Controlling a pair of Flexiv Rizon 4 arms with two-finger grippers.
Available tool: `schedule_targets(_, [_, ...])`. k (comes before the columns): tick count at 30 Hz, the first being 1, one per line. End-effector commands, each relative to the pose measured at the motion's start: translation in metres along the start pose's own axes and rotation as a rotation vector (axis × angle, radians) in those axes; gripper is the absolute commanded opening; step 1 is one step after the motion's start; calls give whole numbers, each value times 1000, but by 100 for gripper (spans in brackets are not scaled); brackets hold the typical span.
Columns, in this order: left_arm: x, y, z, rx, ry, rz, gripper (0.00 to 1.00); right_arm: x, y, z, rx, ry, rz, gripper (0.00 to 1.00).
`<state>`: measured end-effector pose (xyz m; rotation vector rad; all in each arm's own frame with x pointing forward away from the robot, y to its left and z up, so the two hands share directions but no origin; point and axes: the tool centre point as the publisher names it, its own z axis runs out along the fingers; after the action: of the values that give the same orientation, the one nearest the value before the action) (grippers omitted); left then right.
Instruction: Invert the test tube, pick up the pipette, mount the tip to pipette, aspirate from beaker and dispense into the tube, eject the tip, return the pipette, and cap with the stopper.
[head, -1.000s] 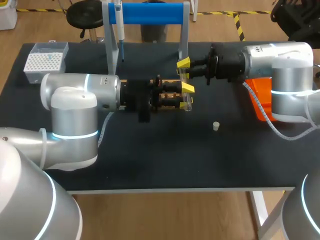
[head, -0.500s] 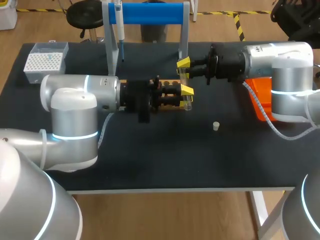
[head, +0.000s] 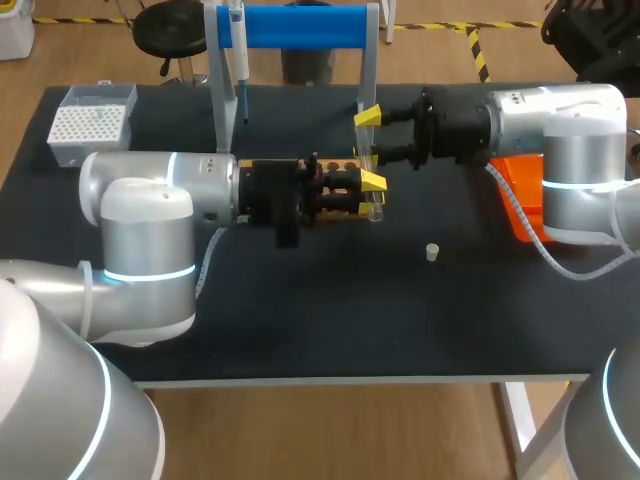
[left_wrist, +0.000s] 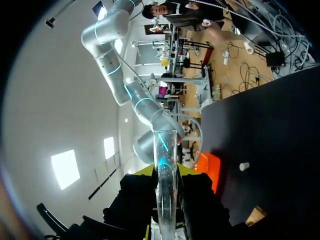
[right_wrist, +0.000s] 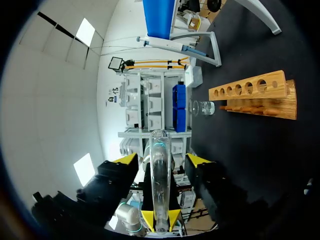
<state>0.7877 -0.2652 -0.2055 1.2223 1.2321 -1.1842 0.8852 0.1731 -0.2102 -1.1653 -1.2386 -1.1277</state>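
Note:
A clear glass test tube is held level over the table's middle, just in front of the wooden rack. My left gripper is shut on it, both fingers pressing its sides; in the left wrist view the tube shows between that gripper's fingers. My right gripper is open around the tube's far part. In the right wrist view its yellow tips stand well apart on either side of the tube without touching it. The pipette hangs on the blue stand. A small white stopper lies on the mat.
A white tip box sits at the far left corner. The glass beaker stands beyond the rack. An orange bin is under my right arm. The blue stand's posts rise close behind the grippers.
My left gripper closed on the tube. My right gripper's fingers then spread apart and let go of it. The tube has stayed in place.

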Motion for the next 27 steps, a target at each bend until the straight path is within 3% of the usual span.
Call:
schedule_targets(1, [0, -1, 0, -4, -1, 2, 0, 0, -1, 0, -3, -2, -1, 100])
schedule_targets(6, [0, -1, 0, -4, -1, 2, 0, 0, -1, 0, -3, -2, -1, 100])
schedule_targets(16, [0, -1, 0, -4, -1, 2, 0, 16, -25, -36, -83, -189, -492, 100])
schedule_targets(27, [0, -1, 0, -4, -1, 2, 0, 5, -34, -65, -154, -358, -909, 100])
